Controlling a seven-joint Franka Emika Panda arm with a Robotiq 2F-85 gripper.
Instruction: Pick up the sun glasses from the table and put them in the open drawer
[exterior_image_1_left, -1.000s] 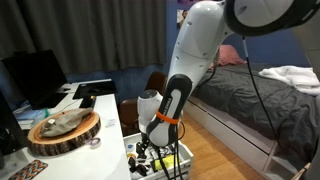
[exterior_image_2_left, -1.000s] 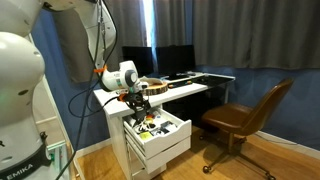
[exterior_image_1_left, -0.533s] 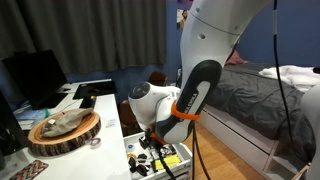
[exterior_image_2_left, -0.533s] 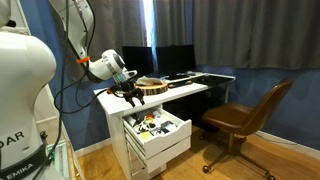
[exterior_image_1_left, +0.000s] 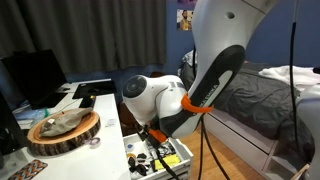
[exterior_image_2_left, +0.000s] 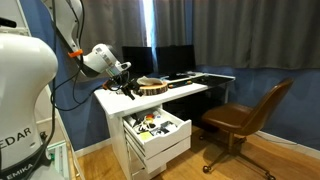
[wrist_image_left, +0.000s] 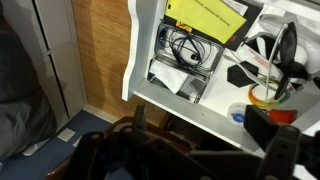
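Wrist view is giving us the closest look: the gripper (wrist_image_left: 198, 118) is hanging over the open drawer (wrist_image_left: 140, 62), its dark fingers standing apart with nothing that we can make out between them. Below it, the drawer is showing a yellow sheet (wrist_image_left: 205, 15), a coil of black cable (wrist_image_left: 183, 45) and, toward its right side, a small black rounded shape. We are taking that shape, with some doubt, for the sun glasses (wrist_image_left: 286, 45), lying among the clutter inside. In an exterior view the gripper is hovering at the near end of the table (exterior_image_2_left: 195, 88), higher than the drawer and close to the round wood slab (exterior_image_2_left: 152, 86). We are seeing no glasses on the white top there. Farther off, a brown office chair (exterior_image_2_left: 245, 118) is standing well apart. We are judging the placing as done, if that shape is indeed the pair. What is remaining is for the gripper to be drawing clear.
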